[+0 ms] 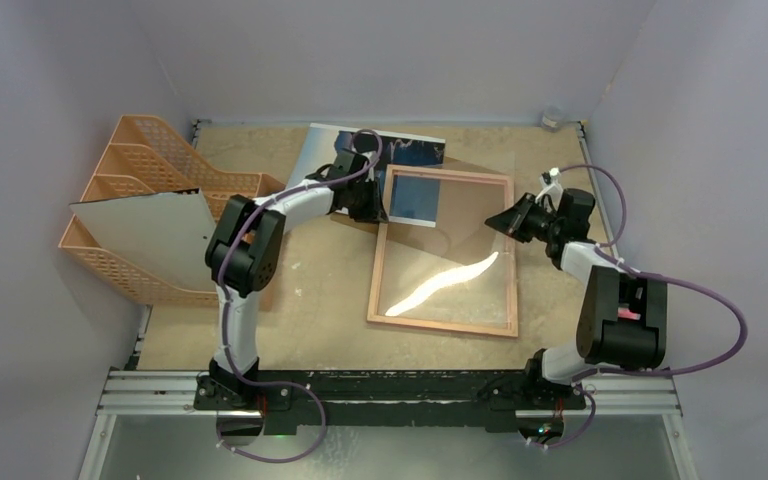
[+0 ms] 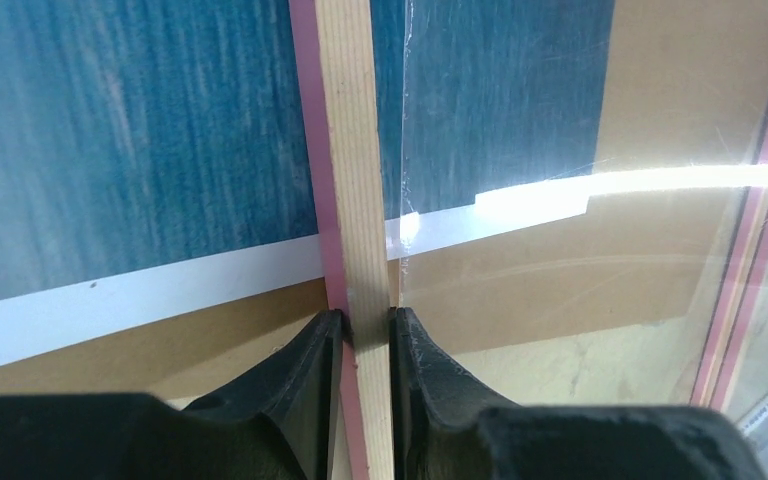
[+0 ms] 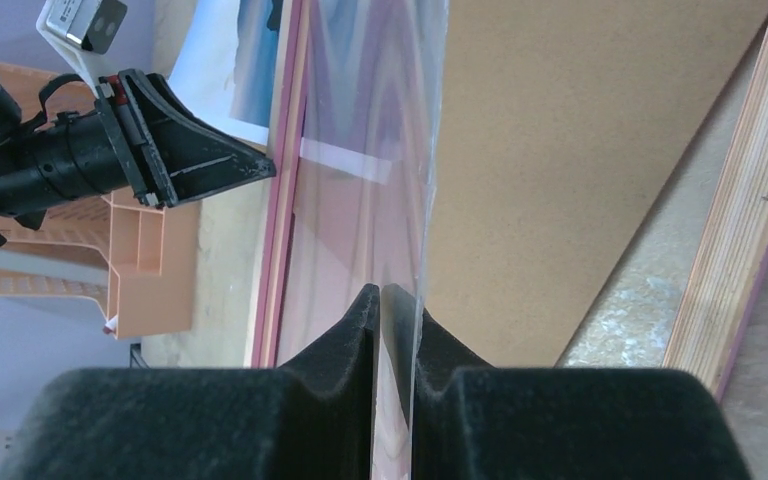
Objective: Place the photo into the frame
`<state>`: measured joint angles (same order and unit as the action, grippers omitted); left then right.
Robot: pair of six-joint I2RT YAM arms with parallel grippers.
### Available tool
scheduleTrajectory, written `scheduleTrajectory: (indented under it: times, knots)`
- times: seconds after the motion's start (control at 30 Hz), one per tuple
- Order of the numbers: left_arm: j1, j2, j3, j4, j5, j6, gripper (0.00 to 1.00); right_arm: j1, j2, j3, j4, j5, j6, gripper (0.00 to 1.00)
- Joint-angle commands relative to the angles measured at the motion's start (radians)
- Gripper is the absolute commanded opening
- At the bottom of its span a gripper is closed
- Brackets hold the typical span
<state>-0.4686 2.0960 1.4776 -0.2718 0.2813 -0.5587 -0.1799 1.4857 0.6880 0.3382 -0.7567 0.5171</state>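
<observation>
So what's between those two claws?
The clear pane spans that gap in the top view; the left gripper pinches a rail of the frame, the right gripper the pane's edge.

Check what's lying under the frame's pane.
A blue corner of the photo shows through the pane at the far left of the frame; brown board and, lower down, bare table fill the rest. A glare streak hides part of it.

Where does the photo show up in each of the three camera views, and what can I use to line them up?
Top external: the photo lies upper middle, one corner under the frame.
Left wrist: it fills the upper left, blue with a white border.
Right wrist: only a sliver at top left.
Shared landmark: the frame's pink-edged rail, seen in all three.
</observation>
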Motion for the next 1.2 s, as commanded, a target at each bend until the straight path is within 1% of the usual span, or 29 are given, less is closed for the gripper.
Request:
scheduleTrajectory:
  times: [0.0, 0.07, 0.13, 0.23, 0.3, 0.43, 0.53, 0.7, 0.8, 0.9, 1.0, 1.07, 1.17]
  knots:
    - [0.026, -0.092, 0.015, -0.021, -0.049, 0.041, 0.09, 0.037, -0.011, 0.002, 0.031, -0.015, 0.034, 0.13]
    - [0.044, -0.088, 0.012, -0.025, -0.024, 0.05, 0.11, 0.064, -0.002, 0.006, 0.033, 0.002, 0.054, 0.12]
    - [0.061, -0.08, 0.013, -0.035, -0.004, 0.06, 0.15, 0.085, 0.006, 0.015, 0.034, 0.013, 0.083, 0.1]
    - [0.082, -0.074, 0.013, -0.051, 0.019, 0.071, 0.26, 0.101, 0.006, 0.023, 0.049, 0.011, 0.139, 0.04]
    - [0.094, -0.076, 0.017, -0.062, 0.023, 0.075, 0.35, 0.104, 0.005, 0.047, 0.021, 0.013, 0.166, 0.01]
    - [0.116, -0.091, 0.022, -0.073, 0.02, 0.08, 0.48, 0.106, 0.0, 0.111, -0.036, -0.007, 0.218, 0.0]
    - [0.136, -0.107, 0.026, -0.08, 0.019, 0.08, 0.54, 0.114, -0.008, 0.151, -0.067, -0.026, 0.251, 0.0]
    - [0.154, -0.156, 0.024, -0.085, -0.011, 0.075, 0.58, 0.13, -0.023, 0.199, -0.085, -0.055, 0.315, 0.0]
    - [0.161, -0.184, 0.024, -0.099, -0.062, 0.063, 0.59, 0.138, -0.028, 0.208, -0.06, -0.088, 0.369, 0.0]
    - [0.169, -0.211, 0.021, -0.119, -0.125, 0.049, 0.63, 0.157, -0.028, 0.214, -0.018, -0.118, 0.429, 0.0]
    - [0.178, -0.233, 0.02, -0.135, -0.17, 0.048, 0.67, 0.172, -0.033, 0.236, -0.004, -0.121, 0.462, 0.0]
    - [0.184, -0.244, 0.02, -0.146, -0.196, 0.048, 0.69, 0.204, -0.04, 0.251, 0.002, -0.115, 0.483, 0.0]
    - [0.188, -0.254, 0.017, -0.156, -0.23, 0.046, 0.7, 0.213, -0.058, 0.282, -0.003, -0.105, 0.5, 0.0]
